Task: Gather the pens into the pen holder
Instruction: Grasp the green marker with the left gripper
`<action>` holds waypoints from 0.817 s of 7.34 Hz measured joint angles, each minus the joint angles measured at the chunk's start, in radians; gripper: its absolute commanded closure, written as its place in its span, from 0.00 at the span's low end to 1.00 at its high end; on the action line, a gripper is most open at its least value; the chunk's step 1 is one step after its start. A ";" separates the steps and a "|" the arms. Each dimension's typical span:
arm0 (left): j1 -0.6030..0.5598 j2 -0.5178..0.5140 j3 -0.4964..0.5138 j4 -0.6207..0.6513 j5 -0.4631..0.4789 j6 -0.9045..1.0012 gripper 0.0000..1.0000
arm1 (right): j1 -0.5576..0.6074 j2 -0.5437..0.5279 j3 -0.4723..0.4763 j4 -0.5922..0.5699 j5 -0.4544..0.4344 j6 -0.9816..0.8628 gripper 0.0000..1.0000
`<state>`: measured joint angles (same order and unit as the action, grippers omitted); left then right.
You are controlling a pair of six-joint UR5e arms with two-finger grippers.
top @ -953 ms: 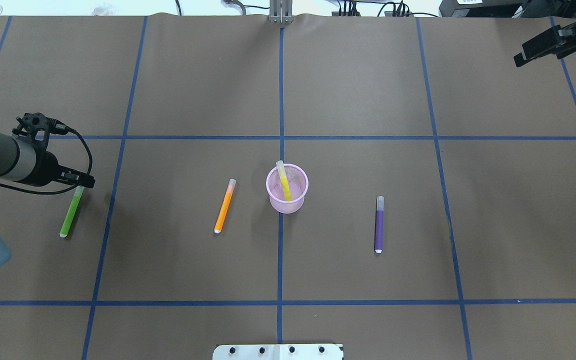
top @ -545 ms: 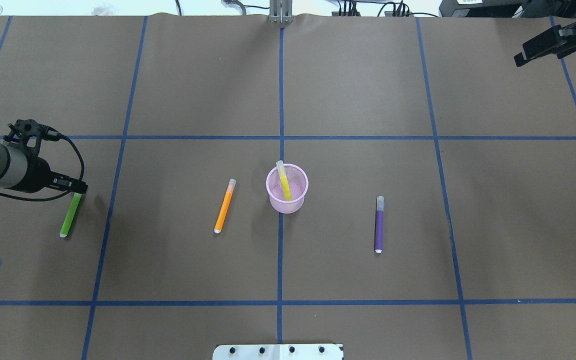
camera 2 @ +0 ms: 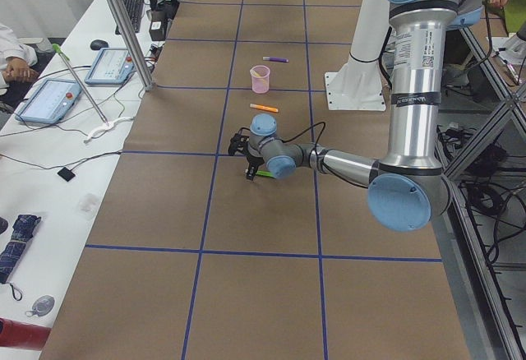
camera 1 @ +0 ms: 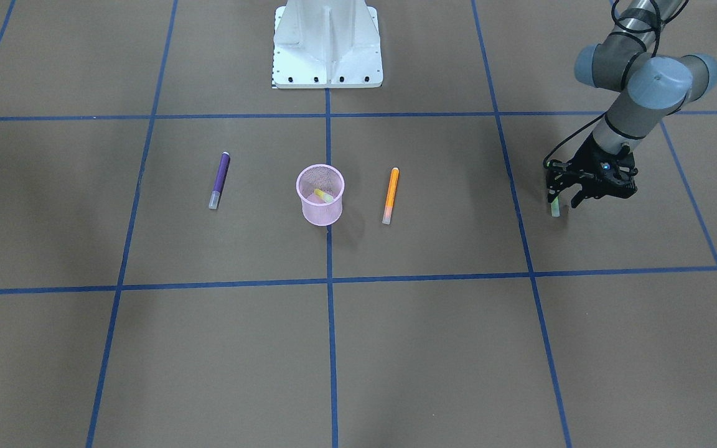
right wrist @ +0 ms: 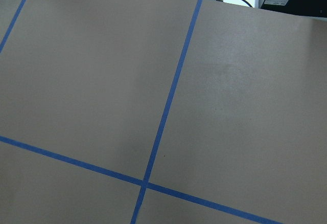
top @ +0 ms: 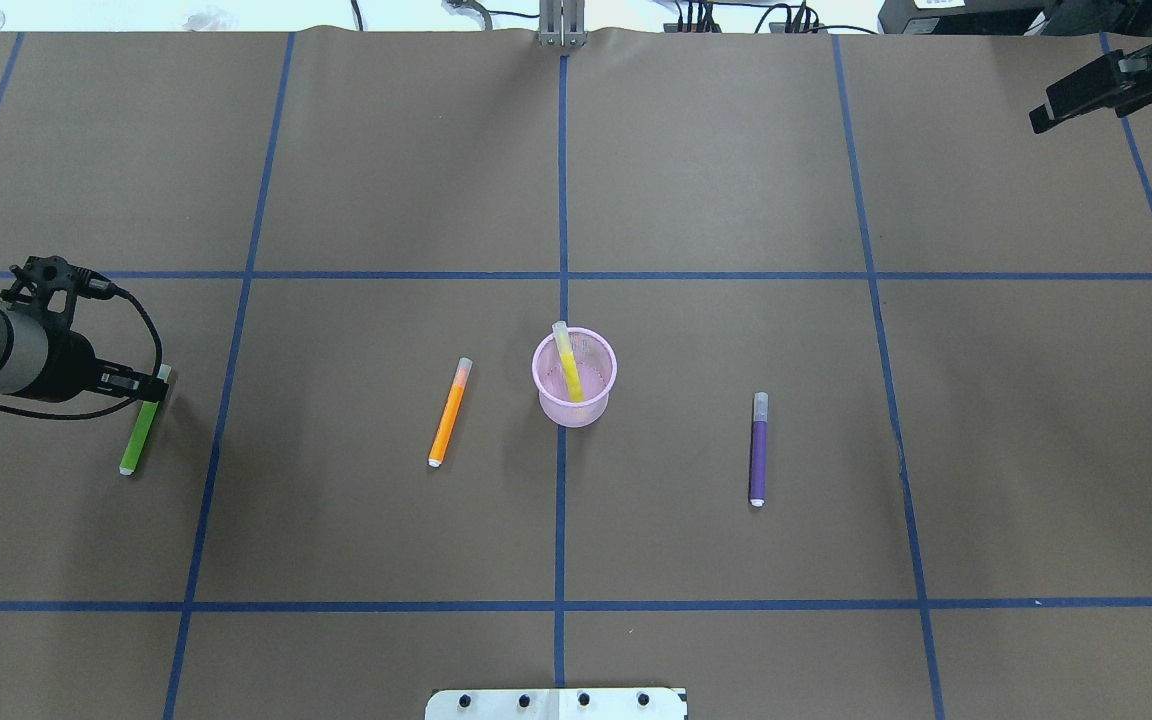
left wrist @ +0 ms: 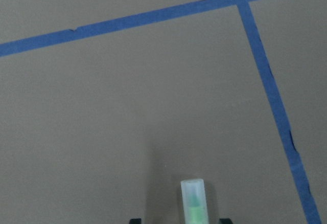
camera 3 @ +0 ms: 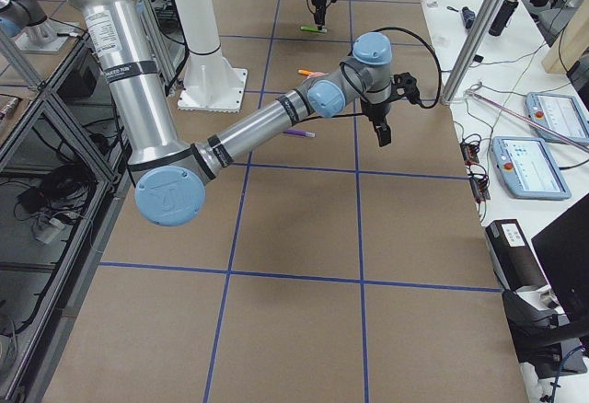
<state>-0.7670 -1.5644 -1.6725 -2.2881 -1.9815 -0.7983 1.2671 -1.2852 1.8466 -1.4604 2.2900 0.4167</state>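
The pink mesh pen holder point(top: 576, 408) stands at the table's middle with the yellow pen point(top: 568, 365) leaning inside it. The orange pen point(top: 449, 412) lies just to its left and the purple pen point(top: 758, 450) further to its right. Far left lies the green pen point(top: 139, 440). My left gripper point(top: 148, 385) is low over its capped end and open. In the left wrist view that pale cap point(left wrist: 194, 201) sits between the two fingertips. My right gripper point(top: 1036, 120) hangs at the far right corner, away from every pen. I cannot tell whether it is open or shut.
Blue tape lines divide the brown table cover into squares. The white robot base plate point(camera 1: 327, 56) sits at the robot's edge. Beside the table's far edge, a side bench holds tablets point(camera 2: 49, 101) and cables, and a metal post point(camera 2: 123, 23) stands there.
My left gripper has slid left and back towards the robot and settled over the green pen's capped end. No pen has moved, and the right arm is still.
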 measured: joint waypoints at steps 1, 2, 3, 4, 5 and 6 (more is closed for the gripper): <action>0.008 -0.003 0.000 0.001 0.012 -0.001 0.55 | 0.000 -0.001 0.000 0.000 -0.001 -0.001 0.00; 0.015 -0.005 0.000 0.003 0.018 -0.002 0.59 | 0.000 -0.003 0.000 0.001 -0.002 -0.001 0.00; 0.020 -0.007 0.000 0.004 0.021 -0.001 0.63 | 0.000 -0.005 -0.001 0.001 -0.002 -0.001 0.00; 0.025 -0.007 0.000 0.004 0.024 0.000 0.80 | 0.000 -0.008 -0.001 0.002 -0.003 -0.001 0.00; 0.028 -0.008 0.000 0.004 0.029 0.000 1.00 | 0.000 -0.011 -0.001 0.003 -0.004 -0.001 0.00; 0.029 -0.007 -0.002 0.004 0.038 0.000 1.00 | 0.000 -0.013 0.000 0.004 -0.004 -0.001 0.00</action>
<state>-0.7375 -1.5717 -1.6744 -2.2842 -1.9438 -0.7987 1.2670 -1.2980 1.8466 -1.4566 2.2861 0.4157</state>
